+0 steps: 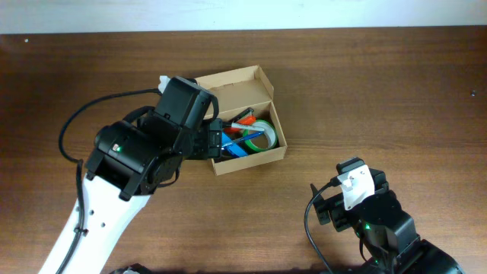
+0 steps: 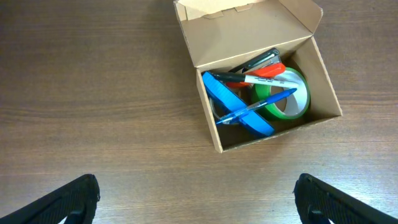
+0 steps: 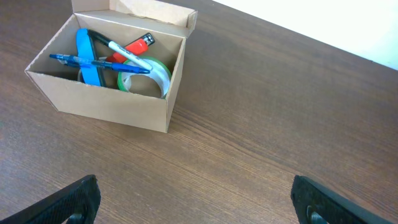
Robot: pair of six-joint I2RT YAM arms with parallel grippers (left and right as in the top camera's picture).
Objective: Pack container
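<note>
The container, a tan cardboard box with its flap lid open, sits mid-table. It also shows in the left wrist view and the right wrist view. Inside lie a green tape roll, a blue roll, a blue pen, a white marker and a red-and-black item. My left gripper is open and empty, hovering just left of the box. My right gripper is open and empty, well to the box's lower right.
The brown wooden table runs to a white wall edge at the back. The left arm's black body covers the box's left side from overhead. The right arm is near the front edge.
</note>
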